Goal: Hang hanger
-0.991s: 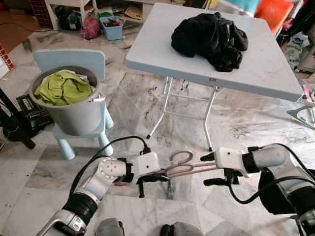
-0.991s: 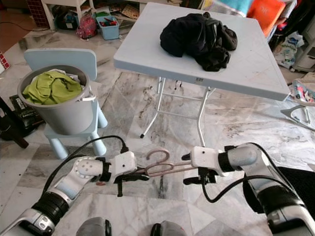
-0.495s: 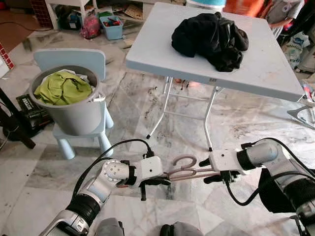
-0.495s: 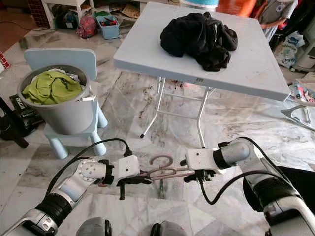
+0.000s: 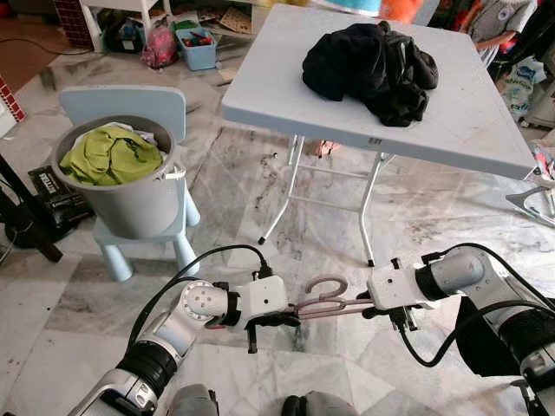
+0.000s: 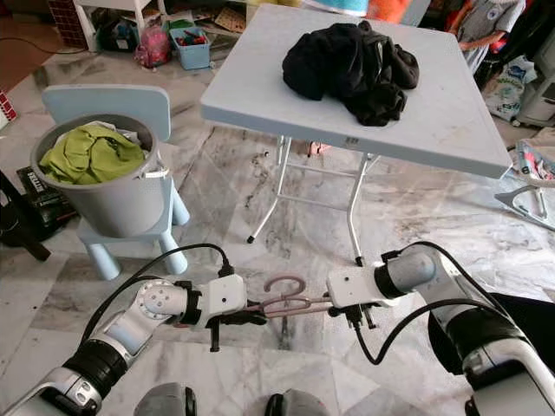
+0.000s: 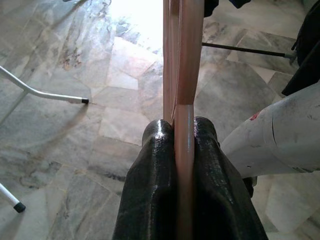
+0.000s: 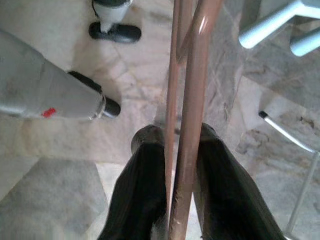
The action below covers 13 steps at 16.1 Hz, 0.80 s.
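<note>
A rose-pink hanger (image 5: 325,295) is held level, low above the marble floor, between my two arms, its hook (image 6: 284,284) pointing up. My left gripper (image 5: 279,317) is shut on one end of it. In the left wrist view the black fingers (image 7: 150,165) pinch the pink bar (image 7: 183,75). My right gripper (image 5: 368,304) is still a little open around the other end. The right wrist view has its fingers (image 8: 220,180) still apart, with the two thin pink rods (image 8: 192,75) between them.
A white folding table (image 5: 286,87) stands ahead with a heap of black clothing (image 5: 373,56) on it; its metal legs (image 5: 368,212) reach the floor just beyond the hanger. At left a grey bucket (image 5: 130,204) of green cloth (image 5: 111,156) sits on a pale blue child's chair (image 5: 121,102).
My right gripper has turned a little at the hanger's end but hardly moved; it was already there a second ago. The hook still points up.
</note>
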Motion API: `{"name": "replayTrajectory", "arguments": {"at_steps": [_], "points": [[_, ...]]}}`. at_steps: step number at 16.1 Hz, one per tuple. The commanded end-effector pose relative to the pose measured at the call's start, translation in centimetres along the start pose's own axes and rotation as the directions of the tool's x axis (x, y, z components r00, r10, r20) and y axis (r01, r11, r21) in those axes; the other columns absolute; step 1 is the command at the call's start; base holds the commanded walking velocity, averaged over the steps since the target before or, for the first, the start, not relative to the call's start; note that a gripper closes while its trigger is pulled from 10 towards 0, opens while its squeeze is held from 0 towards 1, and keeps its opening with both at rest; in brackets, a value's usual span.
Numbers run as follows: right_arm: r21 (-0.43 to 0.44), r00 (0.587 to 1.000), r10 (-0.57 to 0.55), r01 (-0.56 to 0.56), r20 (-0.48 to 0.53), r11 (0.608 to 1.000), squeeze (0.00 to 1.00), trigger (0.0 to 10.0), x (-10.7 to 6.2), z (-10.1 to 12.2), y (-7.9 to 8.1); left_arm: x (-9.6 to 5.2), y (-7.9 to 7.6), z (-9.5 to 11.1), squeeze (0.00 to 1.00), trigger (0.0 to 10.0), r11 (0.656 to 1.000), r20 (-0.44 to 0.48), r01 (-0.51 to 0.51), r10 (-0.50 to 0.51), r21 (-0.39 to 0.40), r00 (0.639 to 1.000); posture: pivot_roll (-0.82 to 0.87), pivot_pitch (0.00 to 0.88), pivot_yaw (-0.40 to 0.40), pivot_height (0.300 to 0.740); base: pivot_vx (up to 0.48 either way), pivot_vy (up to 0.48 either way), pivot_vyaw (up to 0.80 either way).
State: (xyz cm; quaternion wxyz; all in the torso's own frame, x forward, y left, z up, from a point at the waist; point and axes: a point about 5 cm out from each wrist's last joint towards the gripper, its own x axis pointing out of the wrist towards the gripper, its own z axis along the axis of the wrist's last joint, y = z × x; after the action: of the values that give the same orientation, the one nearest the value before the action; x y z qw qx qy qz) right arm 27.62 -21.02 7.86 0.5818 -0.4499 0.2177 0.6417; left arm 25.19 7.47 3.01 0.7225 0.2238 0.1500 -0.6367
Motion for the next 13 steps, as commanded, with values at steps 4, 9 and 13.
{"name": "replayTrajectory", "arguments": {"at_steps": [4,9,13], "points": [[-0.044,0.997,-0.023,0.02,-0.074,0.999,0.0,10.0,-0.2,-0.7,-0.2,0.3,0.6,0.6,0.0,10.0,0.999,-0.002,-0.003,0.003,0.033,1.0,-0.06,0.018,-0.107,0.74,0.0,0.0,0.0],[-0.047,0.995,-0.051,0.047,-0.086,0.998,0.0,0.0,-0.4,-1.2,-0.3,0.2,0.6,0.5,0.37,10.0,0.999,-0.004,0.001,-0.001,0.033,1.0,-0.06,0.017,-0.108,0.74,0.0,0.0,0.0],[-0.041,0.993,-0.06,0.056,-0.098,0.998,0.0,0.0,-0.5,-1.7,-0.2,0.1,0.5,0.1,1.0,10.0,1.0,-0.014,0.012,-0.012,0.004,1.0,-0.06,0.018,-0.109,0.74,0.0,0.0,0.0]]}}
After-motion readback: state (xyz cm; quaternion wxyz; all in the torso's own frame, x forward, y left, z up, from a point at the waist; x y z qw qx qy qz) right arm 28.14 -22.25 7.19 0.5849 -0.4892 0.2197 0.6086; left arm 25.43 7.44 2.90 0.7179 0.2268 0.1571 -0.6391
